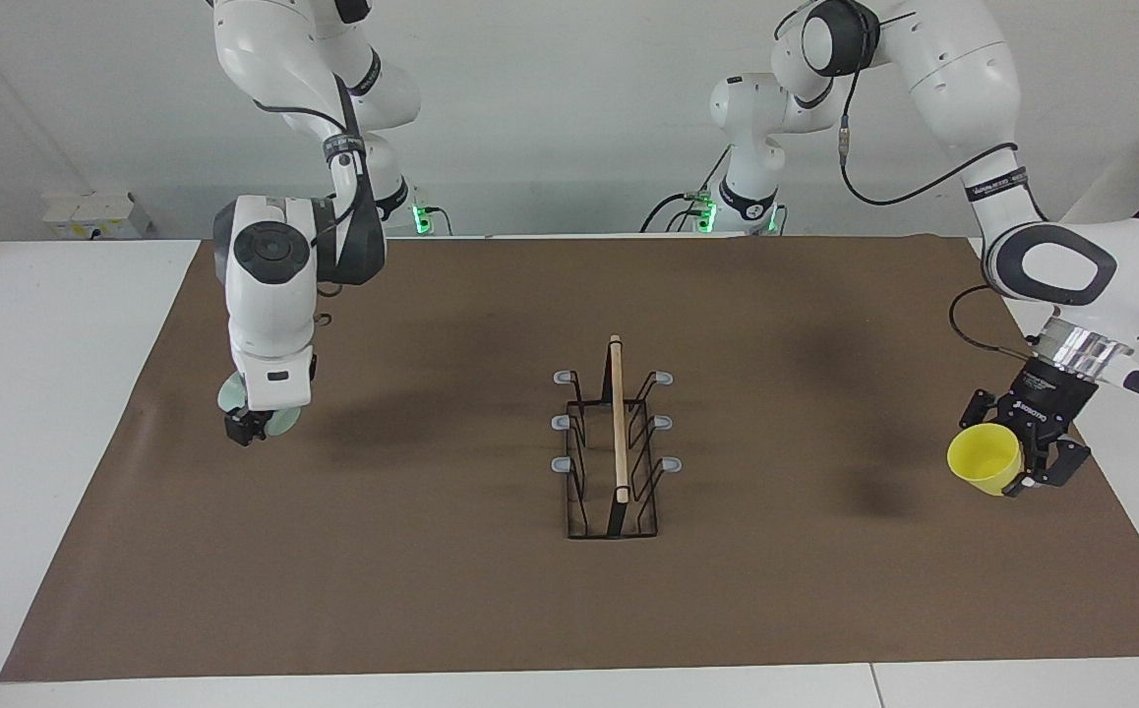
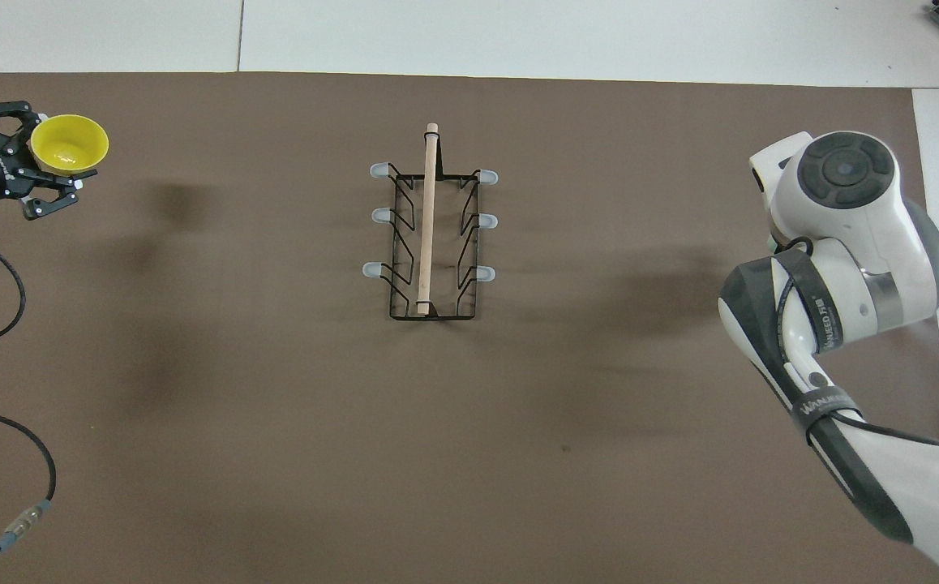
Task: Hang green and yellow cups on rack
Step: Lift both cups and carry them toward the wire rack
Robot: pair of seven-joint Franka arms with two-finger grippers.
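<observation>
Yellow cup (image 1: 986, 459) is clamped in my left gripper (image 1: 1022, 462), up in the air over the mat's (image 1: 432, 590) edge at the left arm's end of the table. It's tilted, and in the overhead view the open mouth shows, facing mostly up (overhead view: cup (image 2: 70, 144), gripper (image 2: 27, 162)). One finger sits on each side of the cup wall.

Green cup (image 1: 279, 423) is in my right gripper (image 1: 253, 425), in the air over the mat at the right arm's end of the table. Only slivers of pale green show on either side of the hand, under the white wrist housing. The fingers are closed on it, as far as the facing view shows. In the overhead view the right wrist (image 2: 842, 186) covers both cup and gripper, so no read from there.

Rack (image 1: 615, 442) stands mid-mat between the two arms, well apart from both cups. The wooden rod (image 1: 617, 418) runs along its top, pointing toward and away from the robots. Six grey-tipped pegs, three per side, all bare (overhead view: rack (image 2: 430, 235)).

A dark shadow lies on the mat near each raised hand.
</observation>
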